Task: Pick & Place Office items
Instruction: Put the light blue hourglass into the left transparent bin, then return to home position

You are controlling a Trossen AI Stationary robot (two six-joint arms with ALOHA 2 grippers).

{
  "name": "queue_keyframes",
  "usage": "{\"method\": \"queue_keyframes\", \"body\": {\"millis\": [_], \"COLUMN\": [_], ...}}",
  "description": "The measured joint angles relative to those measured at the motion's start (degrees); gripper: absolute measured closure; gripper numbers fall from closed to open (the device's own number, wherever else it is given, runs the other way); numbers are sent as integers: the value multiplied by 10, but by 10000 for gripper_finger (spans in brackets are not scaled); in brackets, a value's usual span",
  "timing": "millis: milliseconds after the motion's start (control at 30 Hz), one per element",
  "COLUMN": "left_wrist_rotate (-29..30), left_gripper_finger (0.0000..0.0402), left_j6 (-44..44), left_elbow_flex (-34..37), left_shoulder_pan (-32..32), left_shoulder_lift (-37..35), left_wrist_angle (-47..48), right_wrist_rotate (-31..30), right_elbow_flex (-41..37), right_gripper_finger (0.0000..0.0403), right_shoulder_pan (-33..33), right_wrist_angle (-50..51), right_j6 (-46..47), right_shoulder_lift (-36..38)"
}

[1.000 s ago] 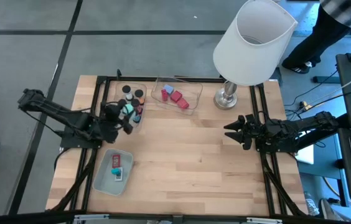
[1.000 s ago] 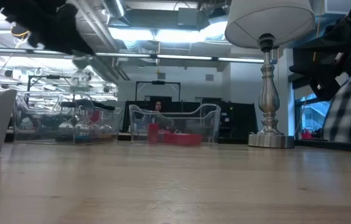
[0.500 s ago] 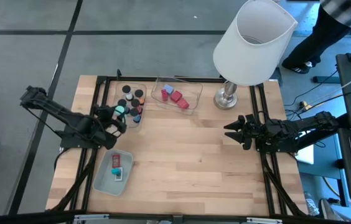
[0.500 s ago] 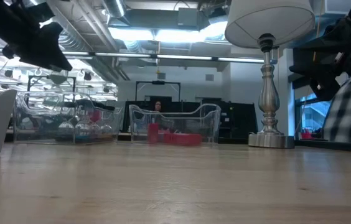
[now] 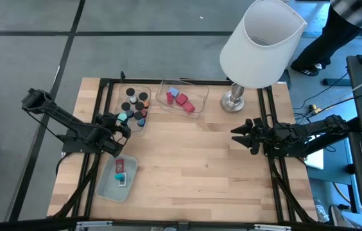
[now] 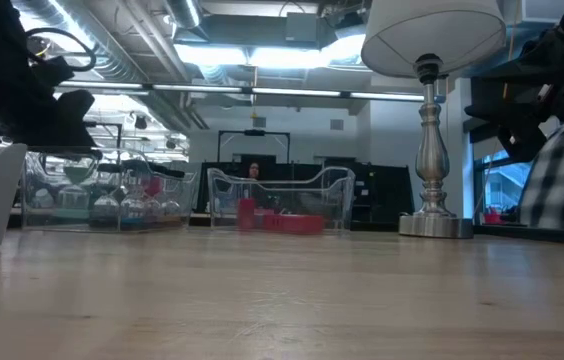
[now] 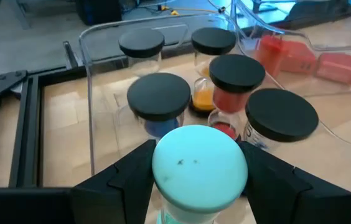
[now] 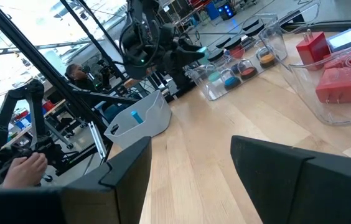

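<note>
Teal-capped jar (image 7: pixel 199 167) stands upright, long axis vertical, clamped between the left pincer (image 5: pixel 120 126) fingers, in the near left corner of the clear tray (image 5: pixel 118 96) of black-capped jars (image 7: pixel 159 96). Pale tray (image 5: pixel 107 186) lies nearby beneath. Open bench (image 5: pixel 200 160) stretches across to the right pincer (image 5: pixel 240 136), fingers apart, holding nothing.

The middle and lower right of the table (image 5: pixel 206 173) in the high view are bare wood, open to passage from either side. Obstacles line the upper edge: the clear tray of capped jars (image 5: pixel 133 106) at upper left, the second clear tray (image 5: pixel 182 99) beside it, and the lamp (image 5: pixel 258 45) at upper right, its shade overhanging the table. The pale tray (image 5: pixel 118 178) occupies the lower left. The left gripper (image 5: pixel 120 122), closed on a teal-capped jar (image 7: pixel 199 165), holds it in the near left corner of the jar tray.
</note>
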State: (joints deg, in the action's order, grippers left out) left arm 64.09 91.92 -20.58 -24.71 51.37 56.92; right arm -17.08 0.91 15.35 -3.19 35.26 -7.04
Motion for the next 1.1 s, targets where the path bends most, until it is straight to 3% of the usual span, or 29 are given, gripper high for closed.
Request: {"method": "queue_keyframes", "body": {"millis": [333,1100], "left_wrist_rotate": [4,-4], "left_gripper_finger": [192,126], "left_j6": [2,-34], "left_elbow_flex": [5,-14], "left_shoulder_pan": [0,0], "left_shoulder_lift": [0,-3], "left_wrist_angle": [-2,0], "right_wrist_rotate": [0,0], "right_elbow_flex": [0,0], "right_gripper_finger": [179,179], "right_shoulder_pan": [0,0], "right_wrist_angle": [0,0], "right_j6": [0,0], "right_shoulder_lift": [0,0]}}
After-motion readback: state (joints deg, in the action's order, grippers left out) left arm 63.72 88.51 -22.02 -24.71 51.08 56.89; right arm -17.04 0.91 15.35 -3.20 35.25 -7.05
